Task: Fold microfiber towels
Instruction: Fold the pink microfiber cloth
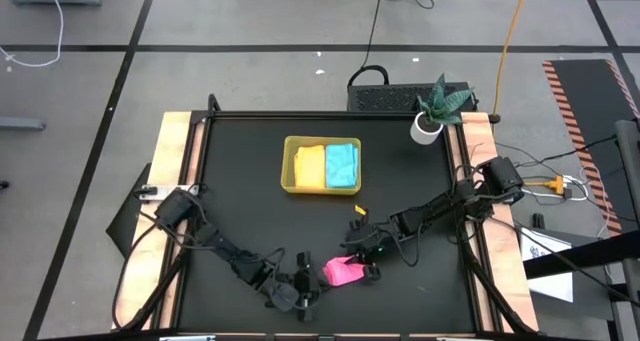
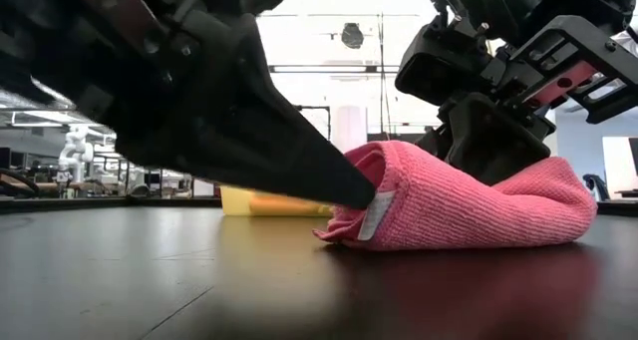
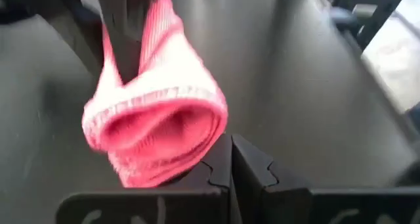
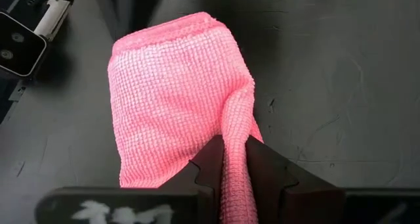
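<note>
On pink towel: no legible label; right gripper pinches fold.

Both arms: dark, near-black jointed links, black cables looped alongside. Left gripper: two black fingers with stepped, notched inner edges, mounted on a dark crossbar carrying faint pale marks. Right gripper: same black notched fingers; crossbar shows white smudged markings. Low view: angular black housings, wedge-shaped finger.
</note>
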### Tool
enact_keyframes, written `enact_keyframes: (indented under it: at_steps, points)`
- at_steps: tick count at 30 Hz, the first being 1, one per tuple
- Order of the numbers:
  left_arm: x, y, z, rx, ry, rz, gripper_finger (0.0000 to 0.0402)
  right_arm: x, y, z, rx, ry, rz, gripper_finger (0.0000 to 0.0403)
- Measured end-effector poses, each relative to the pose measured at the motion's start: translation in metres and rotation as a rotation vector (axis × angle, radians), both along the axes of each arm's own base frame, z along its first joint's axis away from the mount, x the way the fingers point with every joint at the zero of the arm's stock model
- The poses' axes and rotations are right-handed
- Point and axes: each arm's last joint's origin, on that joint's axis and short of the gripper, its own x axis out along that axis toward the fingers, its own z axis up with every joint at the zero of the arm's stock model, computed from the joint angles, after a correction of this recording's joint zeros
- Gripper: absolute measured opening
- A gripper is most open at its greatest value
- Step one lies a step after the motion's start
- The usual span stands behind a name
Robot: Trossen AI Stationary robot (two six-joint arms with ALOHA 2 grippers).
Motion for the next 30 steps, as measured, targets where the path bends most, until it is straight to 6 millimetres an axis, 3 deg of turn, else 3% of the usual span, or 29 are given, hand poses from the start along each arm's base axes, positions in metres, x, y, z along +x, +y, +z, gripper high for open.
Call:
enact_keyframes:
  at_steps: [5,8,15,24,30]
  points:
    - [0.005,-0.01,0.026,0.024,-0.162,-0.011,0.0003,0.0,0.0,0.0,0.001,-0.006,0.0,0.0049]
    - [0.014,-0.002,0.031,0.025,-0.212,0.008,0.0006,0.001,0.0,0.001,0.003,-0.01,0.001,0.0049]
    - [0.028,0.029,0.01,-0.093,-0.061,0.117,0.0006,0.0,0.004,0.001,-0.001,-0.017,0.015,0.0049]
    - [0.014,0.019,-0.001,-0.156,0.064,0.15,0.0006,-0.001,0.005,0.001,-0.019,-0.029,0.036,0.0052]
    - [0.013,0.017,-0.001,-0.144,0.059,0.155,0.0008,-0.001,0.003,0.004,-0.038,-0.039,0.047,0.0092]
